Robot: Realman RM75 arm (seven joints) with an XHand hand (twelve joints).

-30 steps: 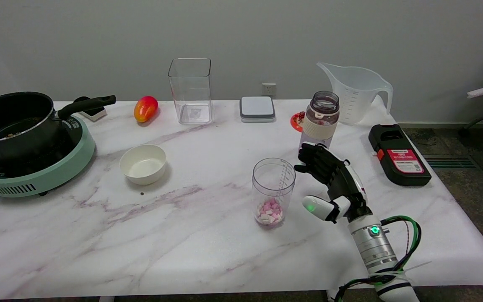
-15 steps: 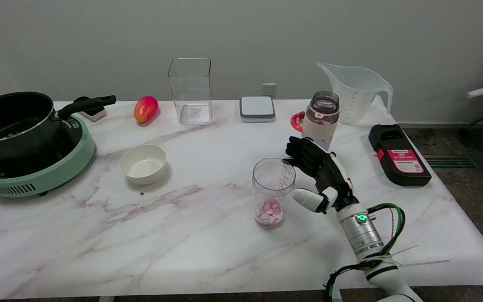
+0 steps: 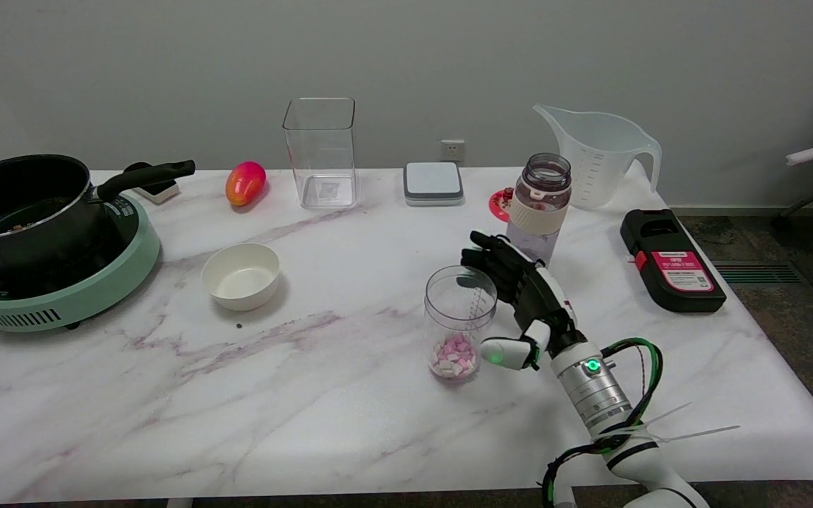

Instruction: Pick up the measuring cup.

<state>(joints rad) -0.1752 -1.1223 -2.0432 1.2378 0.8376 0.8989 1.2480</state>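
Observation:
The measuring cup (image 3: 460, 321) is a clear plastic tumbler with printed scale marks. It stands upright near the table's middle with pink and white pieces in its bottom. My right hand (image 3: 519, 300) is directly to the cup's right. Its black fingers (image 3: 485, 259) curve around the far side of the rim, and the white thumb (image 3: 502, 351) sits beside the lower right wall. The fingers are spread apart and I see no firm grip on the cup; whether they touch the rim is unclear.
A purple-tinted bottle (image 3: 539, 201) stands just behind the hand. A large clear jug (image 3: 598, 156) and a black box (image 3: 671, 259) lie to the right. A white bowl (image 3: 241, 275), a pot on a green cooker (image 3: 46, 233), a mango (image 3: 245, 183) and a square clear container (image 3: 321, 152) are to the left.
My right hand has moved left and a little away from me, from beside the bottle to the cup, with its fingers now reaching behind the rim. The cup has not moved.

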